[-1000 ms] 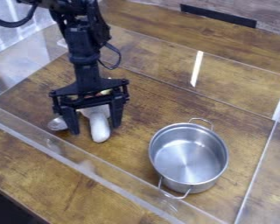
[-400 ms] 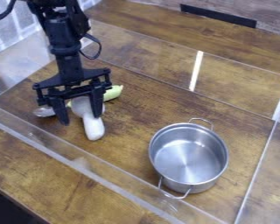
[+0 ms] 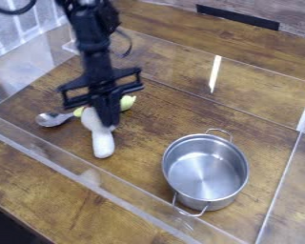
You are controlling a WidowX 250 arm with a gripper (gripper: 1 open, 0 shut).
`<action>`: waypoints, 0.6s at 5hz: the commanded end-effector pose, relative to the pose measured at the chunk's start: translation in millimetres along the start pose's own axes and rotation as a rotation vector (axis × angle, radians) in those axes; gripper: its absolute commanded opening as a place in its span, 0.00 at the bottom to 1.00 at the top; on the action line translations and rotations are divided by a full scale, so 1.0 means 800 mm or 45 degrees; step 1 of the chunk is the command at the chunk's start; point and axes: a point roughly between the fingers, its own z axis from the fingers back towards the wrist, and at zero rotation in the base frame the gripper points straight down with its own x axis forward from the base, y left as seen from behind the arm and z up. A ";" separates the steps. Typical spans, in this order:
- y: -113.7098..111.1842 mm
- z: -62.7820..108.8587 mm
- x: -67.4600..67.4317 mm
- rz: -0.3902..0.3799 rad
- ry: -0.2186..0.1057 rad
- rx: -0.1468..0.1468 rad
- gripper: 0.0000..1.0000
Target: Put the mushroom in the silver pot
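The gripper [image 3: 102, 107] is at the mushroom [image 3: 103, 136], whose stem is pointing toward six o'clock; the silver pot [image 3: 206, 170] is waiting at four o'clock.

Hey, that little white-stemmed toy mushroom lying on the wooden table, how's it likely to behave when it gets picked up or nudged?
The white-stemmed toy mushroom looks smooth and rounded, so it may slip in a pinch. Lying on its side on the wooden table, its cylindrical stem would probably roll if nudged. It looks like a small moulded toy, so it is likely stiff and light.
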 end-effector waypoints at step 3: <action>-0.089 0.072 -0.058 -0.269 -0.027 -0.076 0.00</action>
